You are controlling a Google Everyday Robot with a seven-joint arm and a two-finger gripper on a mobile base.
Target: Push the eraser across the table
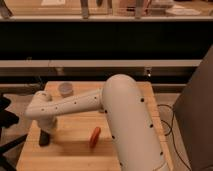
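A small orange-red oblong object (94, 136) lies on the wooden table (75, 150) near its front middle. My white arm reaches from the right across to the table's left side. The gripper (45, 138) hangs from the wrist and sits low by a dark block, likely the eraser, near the front left. It is well to the left of the orange-red object and apart from it.
A small pale round container (65, 89) stands near the table's back left. A dark shelf unit runs behind the table. A dark chair part (6, 112) is to the left, and a grey panel (197, 115) with cables is to the right.
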